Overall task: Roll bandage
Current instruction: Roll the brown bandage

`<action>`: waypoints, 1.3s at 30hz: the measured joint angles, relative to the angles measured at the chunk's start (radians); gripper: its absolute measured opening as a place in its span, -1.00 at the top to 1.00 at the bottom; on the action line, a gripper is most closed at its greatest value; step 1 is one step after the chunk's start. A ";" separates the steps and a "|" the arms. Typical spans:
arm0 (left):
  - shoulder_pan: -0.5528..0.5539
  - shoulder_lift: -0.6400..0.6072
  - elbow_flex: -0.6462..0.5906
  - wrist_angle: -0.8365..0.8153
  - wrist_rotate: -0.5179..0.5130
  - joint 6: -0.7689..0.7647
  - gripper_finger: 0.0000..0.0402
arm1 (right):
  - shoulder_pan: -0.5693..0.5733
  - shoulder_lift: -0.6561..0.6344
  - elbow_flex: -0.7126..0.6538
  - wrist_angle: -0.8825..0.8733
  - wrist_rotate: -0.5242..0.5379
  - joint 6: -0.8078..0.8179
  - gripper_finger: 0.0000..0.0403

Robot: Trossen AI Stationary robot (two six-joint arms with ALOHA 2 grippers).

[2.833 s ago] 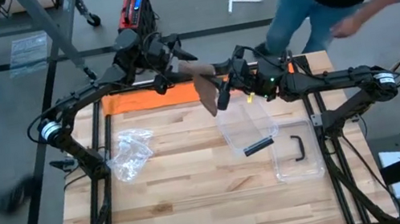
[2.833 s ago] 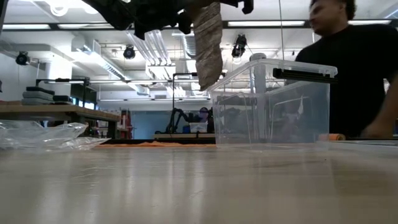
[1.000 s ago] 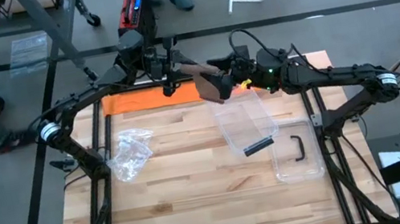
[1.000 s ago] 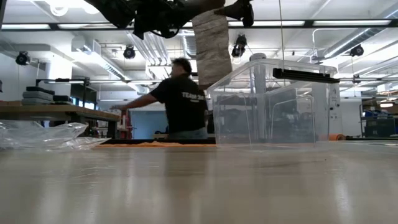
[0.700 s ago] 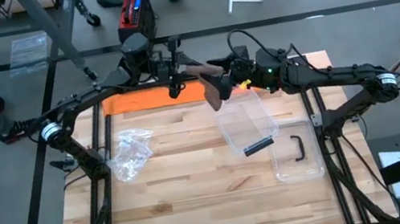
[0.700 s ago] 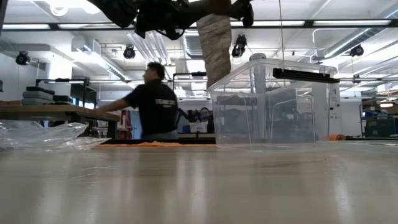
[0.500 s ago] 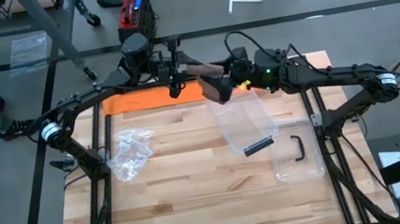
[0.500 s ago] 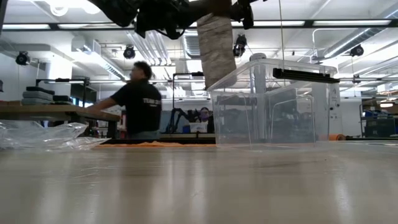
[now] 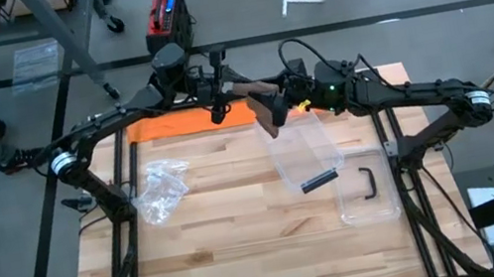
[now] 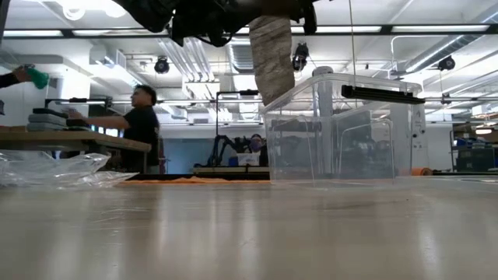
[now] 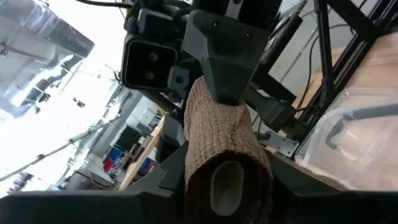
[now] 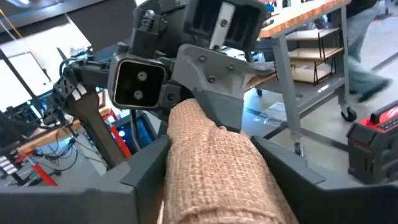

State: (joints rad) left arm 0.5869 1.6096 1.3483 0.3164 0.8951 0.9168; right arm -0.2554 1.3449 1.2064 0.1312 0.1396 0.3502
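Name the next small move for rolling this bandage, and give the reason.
Probably the right gripper should turn the roll again while the left gripper holds the other end. Both grippers hold the bandage high above the table, and a loose tail hangs unrolled.

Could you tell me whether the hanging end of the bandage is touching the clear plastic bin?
Cannot tell. In the low view the bandage tail overlaps the clear bin rim, and the high view overlaps them too; neither shows contact or a gap plainly.

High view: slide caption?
Both claws hold the tan bandage aloft between them, above the table's far edge.
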 joint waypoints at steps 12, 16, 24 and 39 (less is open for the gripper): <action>0.020 -0.008 0.000 -0.004 0.035 -0.676 -0.15 | -0.001 0.000 0.000 0.004 0.025 -0.296 0.43; 0.023 -0.008 0.000 -0.022 0.079 -0.857 -0.36 | 0.000 0.000 -0.001 0.001 0.020 -0.421 0.42; 0.022 -0.004 0.000 -0.029 0.035 -0.984 -0.51 | 0.007 0.000 -0.001 0.015 0.000 -0.532 0.45; 0.029 0.024 0.000 0.000 0.060 -0.923 0.02 | 0.027 -0.001 0.000 -0.021 -0.008 -0.502 0.42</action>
State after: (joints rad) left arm 0.6159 1.6333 1.3479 0.3162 0.9547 -0.0067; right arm -0.2287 1.3441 1.2067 0.1103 0.1318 -0.1523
